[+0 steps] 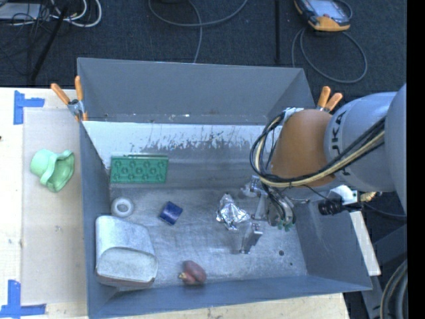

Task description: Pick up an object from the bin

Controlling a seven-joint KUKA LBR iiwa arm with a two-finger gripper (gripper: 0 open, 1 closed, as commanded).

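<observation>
The gripper (250, 239) is lowered into the grey metal bin (199, 98) and is seen close above the floor, just beside a crumpled ball of silver foil (232, 214), on the foil's right and slightly nearer the front wall. Whether the foil is touched cannot be told. Whether the gripper is released or clenched cannot be made out either, as its tip is seen end-on against the dull floor. The arm's orange cover (302, 145), ringed by dark and yellow cables, is set behind and to the right of the foil, over the bin's right wall.

The other things are all placed to the left of the foil, apart from one another. A small blue block (170, 212) is found near the foil, level with it. A white ring (122, 208) is seen further left. A green studded plate (139, 170) is propped against the back wall, left of and behind the foil. A large whitish block (124, 251) is laid in the front left corner. A small reddish-brown lump (193, 272) is seen in front of the foil, by the front wall.
</observation>
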